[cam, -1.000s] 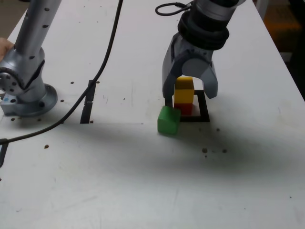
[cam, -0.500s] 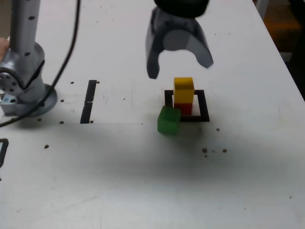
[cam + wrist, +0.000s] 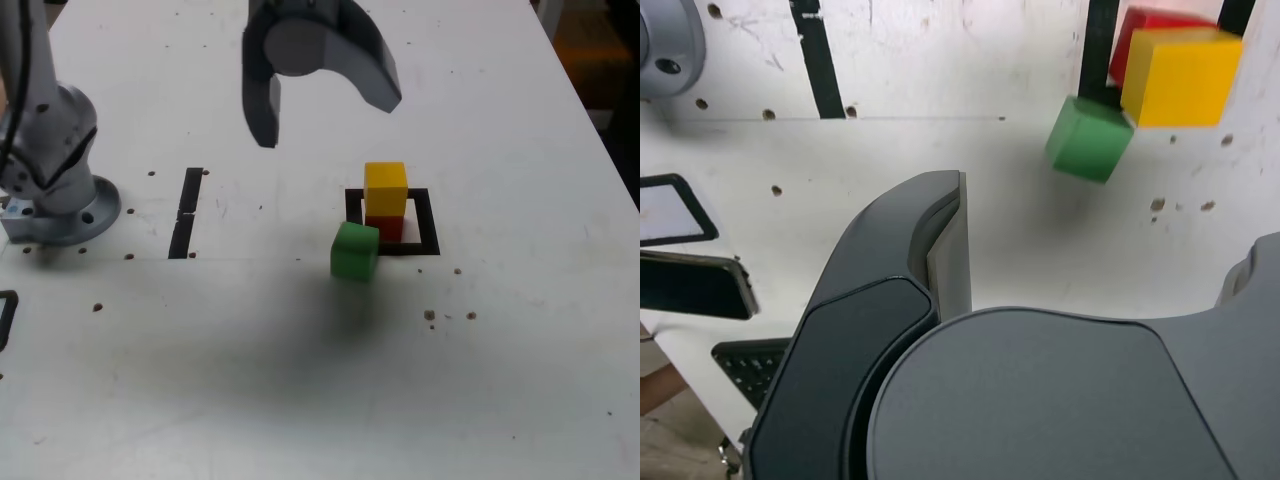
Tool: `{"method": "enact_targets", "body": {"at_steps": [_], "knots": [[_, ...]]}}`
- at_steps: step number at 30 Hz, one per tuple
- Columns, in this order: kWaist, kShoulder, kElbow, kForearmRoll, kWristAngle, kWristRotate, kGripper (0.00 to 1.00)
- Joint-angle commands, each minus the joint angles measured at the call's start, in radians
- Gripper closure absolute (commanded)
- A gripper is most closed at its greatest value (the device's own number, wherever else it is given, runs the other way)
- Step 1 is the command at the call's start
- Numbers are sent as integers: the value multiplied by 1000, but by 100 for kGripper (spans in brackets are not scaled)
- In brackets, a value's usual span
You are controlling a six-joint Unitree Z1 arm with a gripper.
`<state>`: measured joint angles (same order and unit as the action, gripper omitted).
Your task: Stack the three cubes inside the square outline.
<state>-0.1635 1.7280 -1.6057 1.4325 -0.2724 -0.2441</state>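
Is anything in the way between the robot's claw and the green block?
Nothing visible is. The open gripper hangs empty above the table, up and toward the exterior view's left of the green cube. Only bare table lies between them. The yellow cube sits behind the green one.

My white table (image 3: 520, 380) carries a straight black strip (image 3: 187, 212) at eleven o'clock, a rounded black loop (image 3: 5, 318) at nine o'clock, and small dark specks (image 3: 448, 316) near three o'clock in the wrist view.
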Motion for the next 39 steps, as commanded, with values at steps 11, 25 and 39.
{"method": "enact_targets", "body": {"at_steps": [11, 25, 39], "knots": [[-74, 5, 111, -15, 72, 68, 0], [-101, 45, 172, -115, 110, 176, 4], [-146, 95, 175, -121, 75, 261, 8]]}}
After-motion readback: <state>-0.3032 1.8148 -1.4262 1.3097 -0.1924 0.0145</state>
